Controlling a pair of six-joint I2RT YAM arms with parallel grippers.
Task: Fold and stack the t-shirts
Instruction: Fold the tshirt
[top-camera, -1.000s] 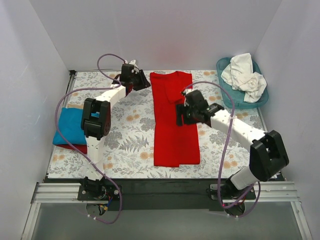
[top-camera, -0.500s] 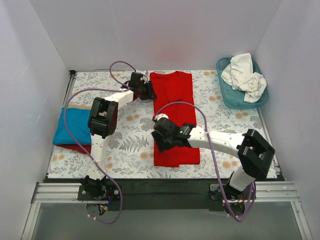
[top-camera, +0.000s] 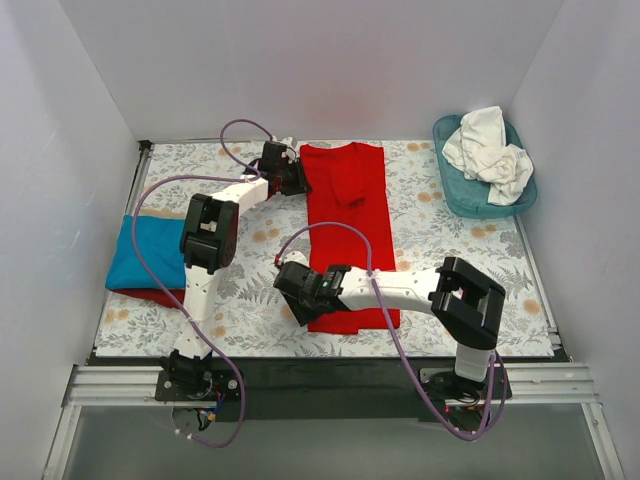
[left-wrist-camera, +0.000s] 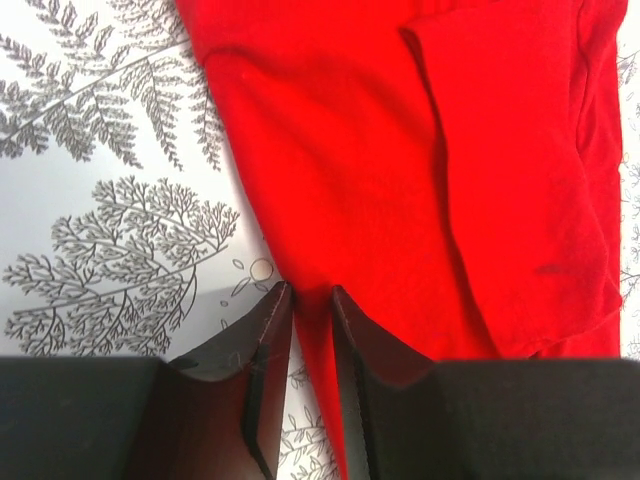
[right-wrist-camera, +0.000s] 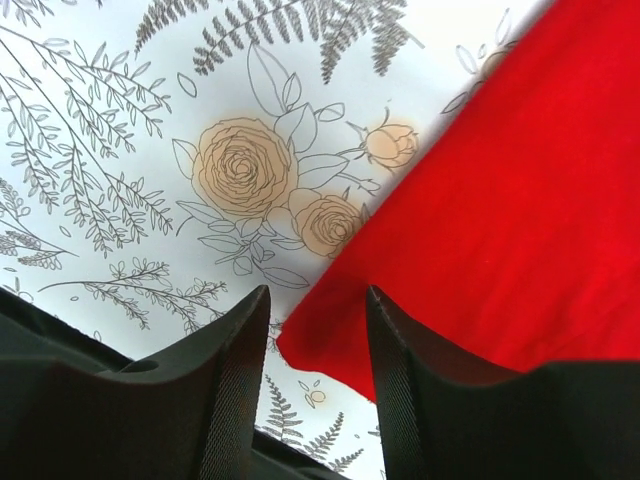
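Lengthwise down the middle of the bench (top-camera: 330, 378), the red t-shirt (top-camera: 350, 240) lies flat on the floral cloth (top-camera: 440, 230), folded into a long narrow strip that runs from the far edge almost to the near edge. One sleeve is turned in over the body near the far end.

The left tool (top-camera: 290, 178) sits at the strip's far left corner. In the left wrist view its fingers (left-wrist-camera: 268, 345) are drawn almost together with a thin edge of red cloth between them, but they are still closing and not yet gripping the red t-shirt.

The right tool (top-camera: 292, 298) is at the strip's near left corner. The right wrist view shows its fingers (right-wrist-camera: 232, 370) spread apart, and the shirt's corner lies on the cloth in the gap between them, not squeezed.

Against the left edge of the bench rests a folded turquoise t-shirt (top-camera: 150, 250), well apart from the red one. At the far right corner a teal basket (top-camera: 470, 200) holds crumpled white t-shirts (top-camera: 490, 150) heaped above its rim.
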